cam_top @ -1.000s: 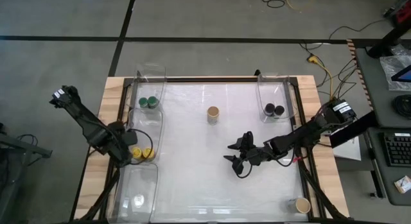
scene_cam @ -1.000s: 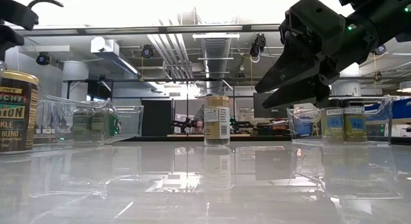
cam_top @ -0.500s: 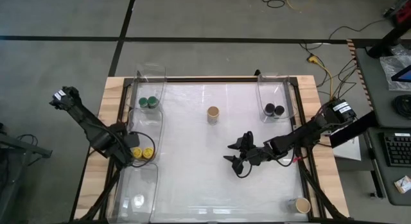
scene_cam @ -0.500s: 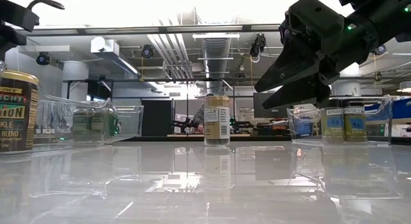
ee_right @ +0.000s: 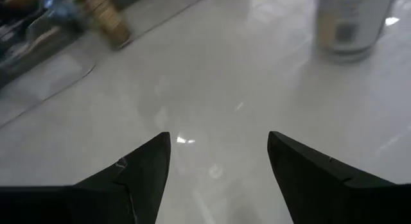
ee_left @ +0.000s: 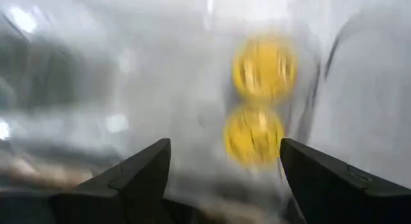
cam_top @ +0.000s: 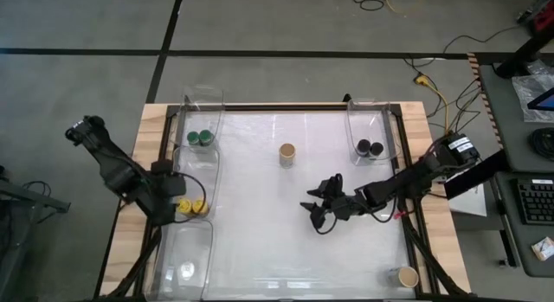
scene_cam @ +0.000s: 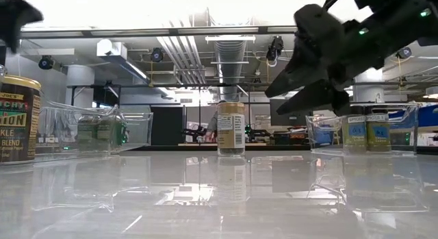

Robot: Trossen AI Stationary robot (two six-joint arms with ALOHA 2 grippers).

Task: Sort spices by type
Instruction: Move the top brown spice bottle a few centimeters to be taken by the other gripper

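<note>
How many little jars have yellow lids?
2. Both yellow-lidded jars sit side by side in a clear bin at the table's left edge: one right beside the left gripper, the other next to it.

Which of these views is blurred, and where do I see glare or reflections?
Left wrist view: strong motion blur, the two yellow lids smeared. Right wrist view: mild blur, the tan-lidded jar soft. Low view: bright ceiling lights, the glossy table mirrors the jar and the bins; the right hand is dark against the light. High view: sharp, with pale sheen on the table.
</note>
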